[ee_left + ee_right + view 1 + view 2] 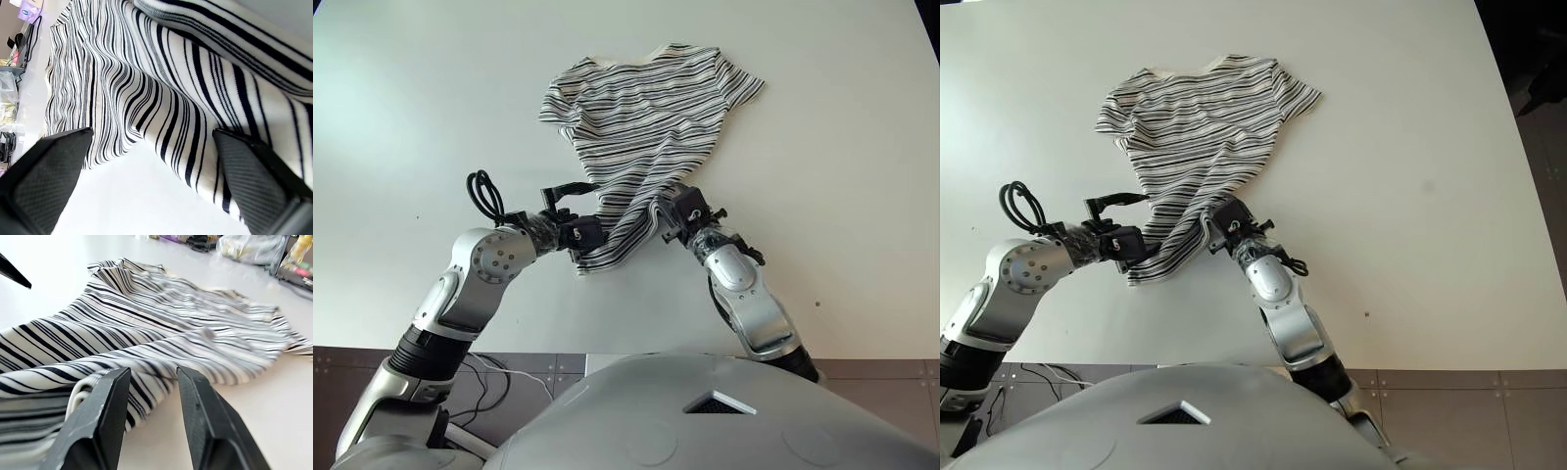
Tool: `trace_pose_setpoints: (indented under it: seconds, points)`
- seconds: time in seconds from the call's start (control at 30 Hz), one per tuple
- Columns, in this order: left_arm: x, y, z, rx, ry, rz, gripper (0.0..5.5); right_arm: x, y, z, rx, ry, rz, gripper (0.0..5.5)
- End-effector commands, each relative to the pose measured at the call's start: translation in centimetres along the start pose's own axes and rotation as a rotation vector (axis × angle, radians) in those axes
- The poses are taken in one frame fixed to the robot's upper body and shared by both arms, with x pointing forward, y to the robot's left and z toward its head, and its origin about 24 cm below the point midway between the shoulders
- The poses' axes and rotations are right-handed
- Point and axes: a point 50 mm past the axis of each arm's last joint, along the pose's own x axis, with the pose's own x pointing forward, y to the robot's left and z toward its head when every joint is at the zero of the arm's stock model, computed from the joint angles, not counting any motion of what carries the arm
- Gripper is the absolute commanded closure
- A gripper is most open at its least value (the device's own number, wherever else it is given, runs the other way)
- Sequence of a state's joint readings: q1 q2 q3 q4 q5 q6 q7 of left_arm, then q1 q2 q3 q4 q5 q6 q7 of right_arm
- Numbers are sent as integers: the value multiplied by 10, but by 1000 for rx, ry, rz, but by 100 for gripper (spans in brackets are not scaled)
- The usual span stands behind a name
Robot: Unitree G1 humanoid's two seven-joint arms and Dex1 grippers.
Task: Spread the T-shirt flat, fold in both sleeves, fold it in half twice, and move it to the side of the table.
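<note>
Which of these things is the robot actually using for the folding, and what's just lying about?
Part of the job:
T-shirt, striped, still rumpled
left hand, open at the hem
right hand, open at the hem
table

Just lying about:
bags past the table's edge
cables on the floor

t-shirt white with black stripes, cream at neck; table plain white.

no readable text, labels, numbers or signs on anything
</note>
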State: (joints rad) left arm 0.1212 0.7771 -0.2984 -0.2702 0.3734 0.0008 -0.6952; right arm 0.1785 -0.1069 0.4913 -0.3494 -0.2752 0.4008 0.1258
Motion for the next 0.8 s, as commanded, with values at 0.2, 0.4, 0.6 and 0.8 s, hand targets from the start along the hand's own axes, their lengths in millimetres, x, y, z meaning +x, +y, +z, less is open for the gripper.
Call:
trace_pose_setpoints:
  seconds: [0.2,0.4,0.6,0.8]
  points:
    - [-4,-32,-30,-79,153,-123,96,-40,-6,-10,-232,62,235,378]
    - [-1,-30,-32,-52,146,-140,96,-15,8,-10,-179,45,188,378]
    - [-1,-33,-32,-92,141,-137,96,-8,8,-8,-191,33,145,378]
    - [-3,-35,-33,-94,145,-150,96,20,3,-15,-136,101,11,378]
